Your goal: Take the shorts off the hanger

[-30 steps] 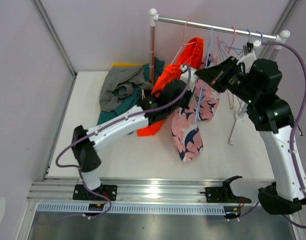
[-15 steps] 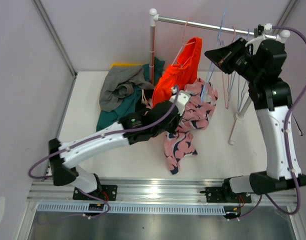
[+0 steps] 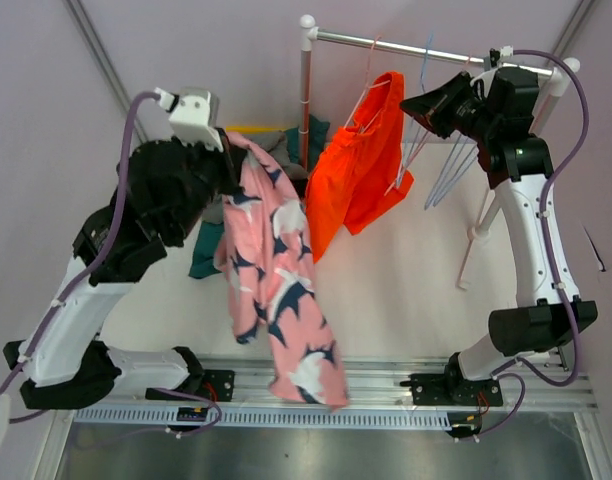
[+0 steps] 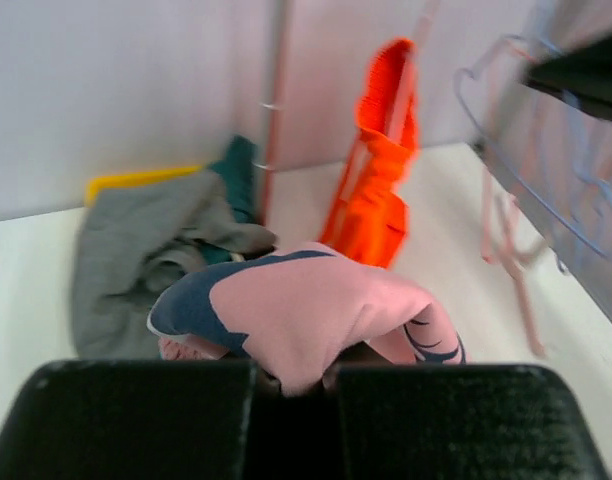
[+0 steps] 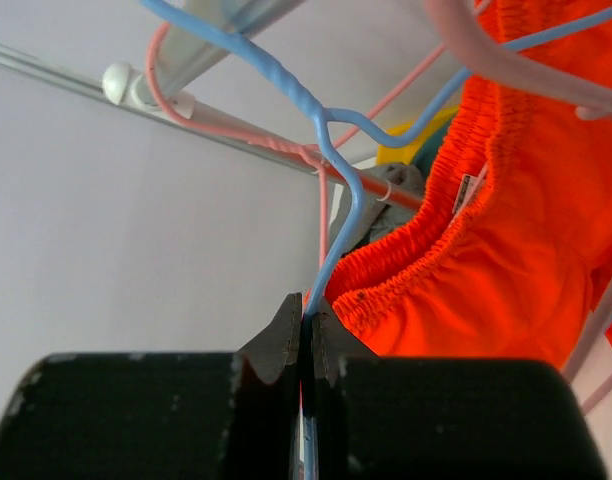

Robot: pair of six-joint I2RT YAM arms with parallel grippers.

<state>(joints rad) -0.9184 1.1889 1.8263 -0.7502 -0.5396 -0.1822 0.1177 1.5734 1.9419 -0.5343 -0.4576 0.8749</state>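
My left gripper is raised high at the left and is shut on the pink shorts with navy pattern, which hang free down to the table's front edge; their fold bulges over the jaws in the left wrist view. My right gripper is shut on a bare blue hanger up at the rail. The bright orange shorts still hang on a pink hanger, seen close in the right wrist view. Grey shorts and dark teal shorts lie piled at the back left. A bit of black cloth is seen between the grey and orange shorts.
The white rack has a left post and a right leg. Several empty pink and blue hangers hang by my right gripper. A yellow item lies behind the pile. Purple walls close the back and sides.
My left arm swung up and to the left, lifting the pink shorts off the table and clear of the blue hanger. My right gripper stayed up at the rail, holding the hanger.
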